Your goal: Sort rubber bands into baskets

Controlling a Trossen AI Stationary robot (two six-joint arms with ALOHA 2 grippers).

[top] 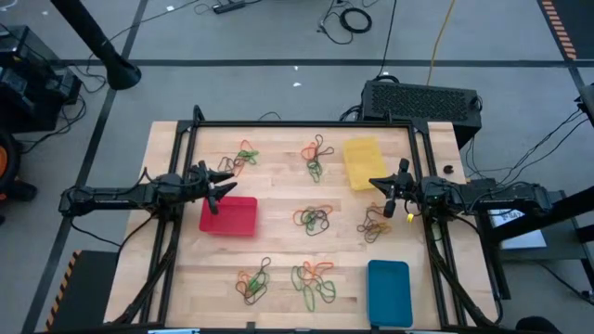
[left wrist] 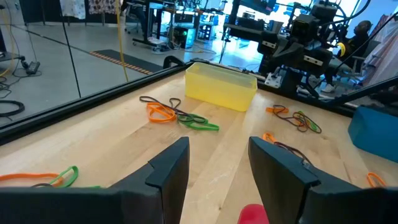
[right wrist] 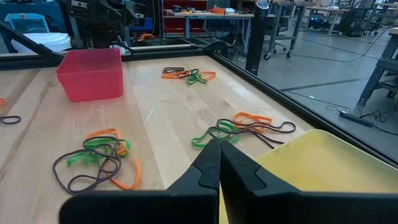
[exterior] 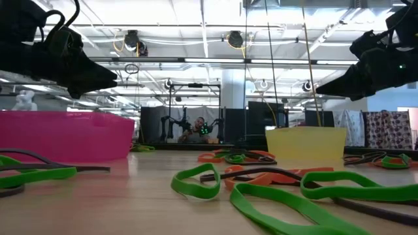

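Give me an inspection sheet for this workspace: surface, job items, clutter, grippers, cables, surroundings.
Surface: wooden table, dark frame along its edges.
Job's things: red basket, yellow basket, blue basket; rubber bands lie in mixed orange, green and dark clusters across the table; none seen inside a basket.
Clutter: a small black object on the table's right strip, outside the frame.
Grippers: left gripper open, empty, beside the red basket; right gripper shut, empty, at the yellow basket's near edge.
Cables: black cables and a yellow one on the floor beyond the table.
Surroundings: black case behind the table; other workbenches and equipment in the room.
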